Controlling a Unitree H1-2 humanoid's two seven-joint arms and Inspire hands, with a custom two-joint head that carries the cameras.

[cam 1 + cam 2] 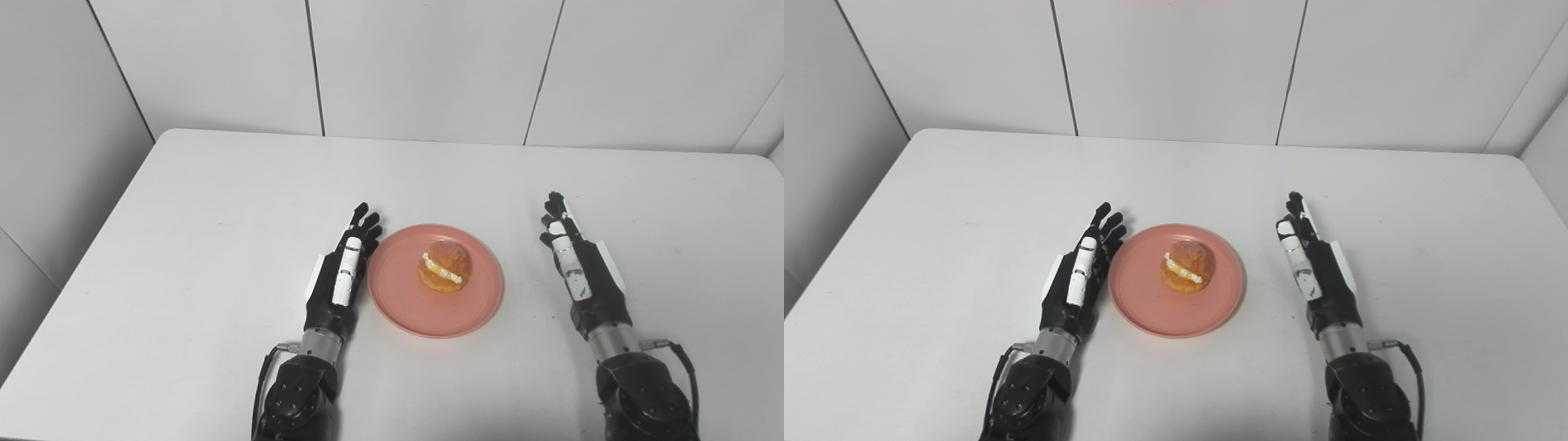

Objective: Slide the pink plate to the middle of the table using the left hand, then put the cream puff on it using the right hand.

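Both forearms enter at the bottom edge, cut off by it. We note the fingers (366,224) of the left hand (343,278) extended and slightly spread, holding nothing, lying just beside the left rim of the pink plate (401,309); whether they touch it cannot be told. Fingers of the right hand (579,266) are likewise straight and empty, standing well apart from the plate. Outward, the cream puff (445,264) sits on the plate, near the middle of the white worktop (202,245). We judge both steps complete, with nothing left but withdrawing the hands.
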